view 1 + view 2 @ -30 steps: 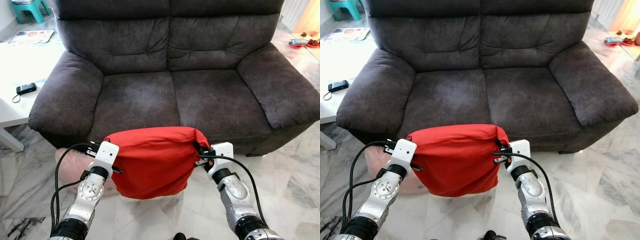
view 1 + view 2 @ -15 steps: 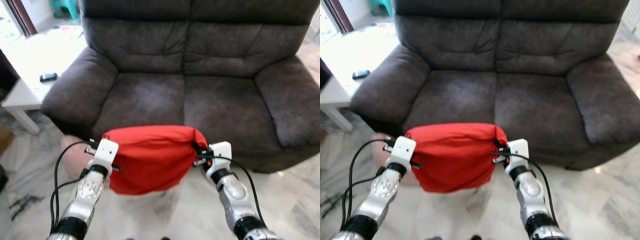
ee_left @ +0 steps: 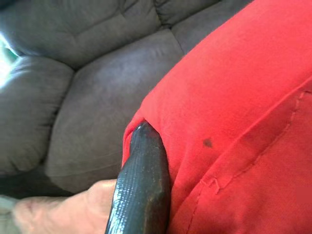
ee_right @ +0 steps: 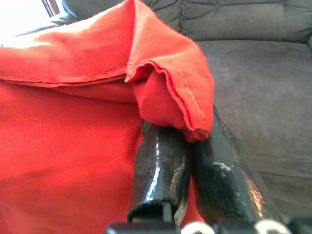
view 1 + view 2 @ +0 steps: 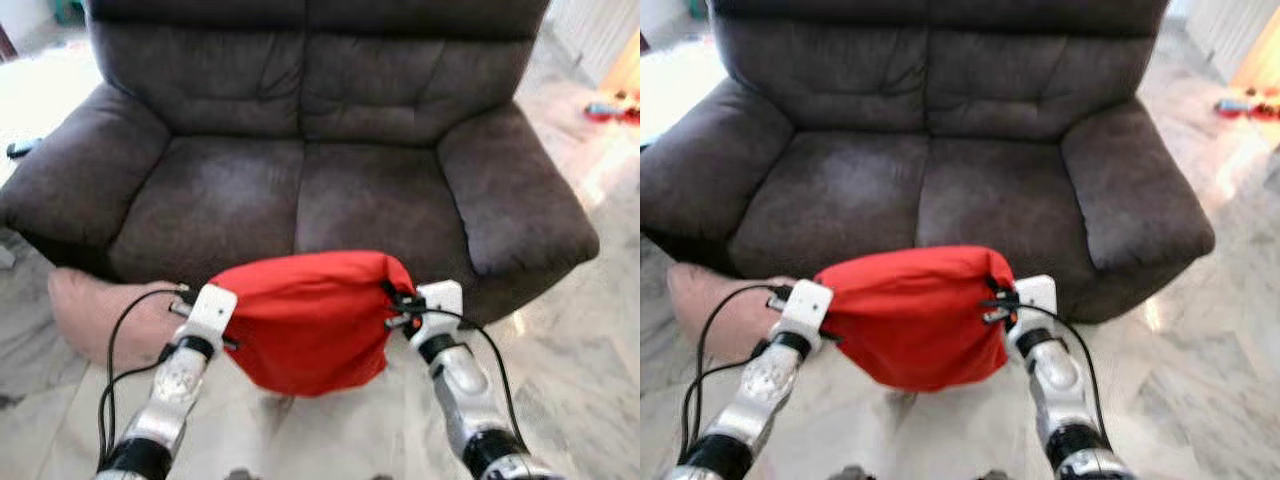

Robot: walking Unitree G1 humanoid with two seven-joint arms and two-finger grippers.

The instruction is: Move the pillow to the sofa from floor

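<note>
— Where do we hold the red pillow (image 5: 315, 320)?
— In the air before the sofa (image 5: 300, 190); our left gripper (image 5: 222, 318) and right gripper (image 5: 396, 305) are each clamped on one end.

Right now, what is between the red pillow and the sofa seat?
Nothing lies between them. In the left eye view, the red pillow, held by the left gripper and right gripper, hangs before the sofa, whose seat is bare.
</note>
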